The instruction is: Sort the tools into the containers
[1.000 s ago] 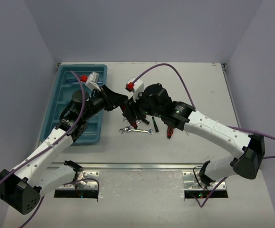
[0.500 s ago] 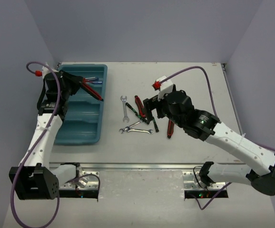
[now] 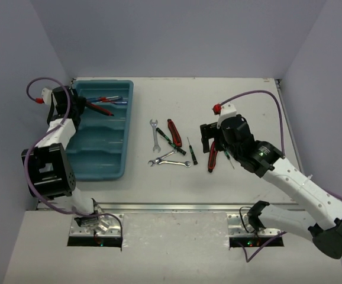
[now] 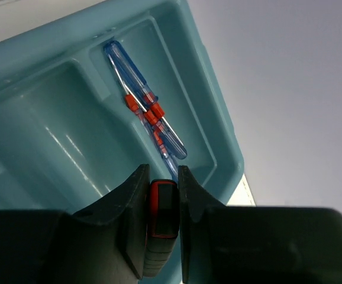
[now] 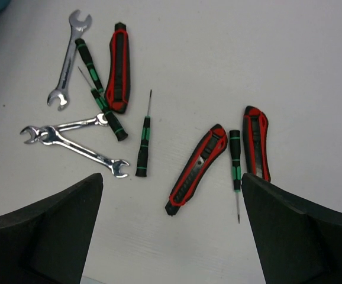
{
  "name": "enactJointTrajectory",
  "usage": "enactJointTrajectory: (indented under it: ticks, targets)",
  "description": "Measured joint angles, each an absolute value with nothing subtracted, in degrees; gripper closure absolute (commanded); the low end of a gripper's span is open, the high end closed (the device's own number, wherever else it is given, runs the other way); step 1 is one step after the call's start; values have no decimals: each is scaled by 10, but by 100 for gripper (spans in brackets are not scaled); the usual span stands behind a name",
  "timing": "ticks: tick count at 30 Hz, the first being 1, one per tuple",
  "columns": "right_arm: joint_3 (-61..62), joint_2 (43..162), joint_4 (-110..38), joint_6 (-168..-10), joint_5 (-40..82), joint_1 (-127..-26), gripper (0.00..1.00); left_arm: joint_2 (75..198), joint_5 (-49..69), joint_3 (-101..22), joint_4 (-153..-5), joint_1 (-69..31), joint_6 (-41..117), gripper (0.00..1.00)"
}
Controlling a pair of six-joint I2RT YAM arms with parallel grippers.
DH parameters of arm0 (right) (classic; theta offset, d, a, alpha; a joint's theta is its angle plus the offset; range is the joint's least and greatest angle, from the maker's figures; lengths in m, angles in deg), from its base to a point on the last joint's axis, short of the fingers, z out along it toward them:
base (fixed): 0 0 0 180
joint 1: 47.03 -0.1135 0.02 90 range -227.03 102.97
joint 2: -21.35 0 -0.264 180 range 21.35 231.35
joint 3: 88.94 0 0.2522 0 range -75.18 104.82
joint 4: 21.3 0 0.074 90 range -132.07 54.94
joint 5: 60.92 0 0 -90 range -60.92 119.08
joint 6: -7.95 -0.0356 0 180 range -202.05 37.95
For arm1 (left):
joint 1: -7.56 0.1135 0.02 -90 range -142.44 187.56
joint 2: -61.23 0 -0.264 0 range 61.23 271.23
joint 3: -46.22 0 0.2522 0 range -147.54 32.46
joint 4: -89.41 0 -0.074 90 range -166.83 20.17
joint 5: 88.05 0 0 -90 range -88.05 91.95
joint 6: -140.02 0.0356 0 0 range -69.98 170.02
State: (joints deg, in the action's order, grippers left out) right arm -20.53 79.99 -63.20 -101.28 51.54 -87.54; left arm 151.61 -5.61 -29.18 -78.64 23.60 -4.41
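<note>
Left hand (image 4: pixel 160 177) is clenched on a red-and-black tool (image 4: pixel 161 207) over the far end of the tray (image 3: pixel 100 155) by the blue screwdrivers (image 4: pixel 150 112), so I'd pick an empty slot and lower it before letting go; right hand (image 5: pixel 171 231) hangs released over the loose tools (image 5: pixel 144 139) right of the tray.

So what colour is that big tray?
Teal blue; the tray shows best in the top view.
</note>
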Motion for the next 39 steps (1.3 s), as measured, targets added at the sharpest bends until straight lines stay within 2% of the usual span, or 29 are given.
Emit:
enactJointTrajectory:
  ticks: [4,6,8,11,12,14,15,19,23,27,32,39]
  targets:
    - [-213,836,-646,-1017,487,-859,1,1576,-45,-322,-805,238,-61,23]
    - [-212,859,-643,-1019,453,-837,2,1582,-43,-324,-806,239,-69,0]
    - [-210,890,-639,-1022,424,-807,7,1579,-43,-324,-808,239,-79,0]
    - [-182,972,-630,-1023,386,-775,24,1553,-43,-324,-801,239,-78,0]
    - [-169,1003,-626,-1024,376,-768,34,1540,-41,-324,-799,239,-77,0]
    - [-128,1075,-628,-1023,356,-766,46,1498,-28,-332,-771,240,-64,0]
    - [-105,1113,-626,-1021,345,-766,47,1474,-18,-337,-753,241,-56,0]
    - [-2,1256,-615,-1022,330,-768,48,1329,64,-322,-728,242,-17,0]
    - [52,1343,-617,-1017,316,-769,43,1142,148,-240,-750,236,23,0]
    - [124,1415,-618,-1002,304,-771,42,1035,206,-150,-731,232,64,0]
    - [170,1460,-613,-993,299,-781,43,1056,267,-109,-695,228,117,0]
    - [176,1469,-615,-993,299,-792,43,1085,288,-61,-652,223,158,0]
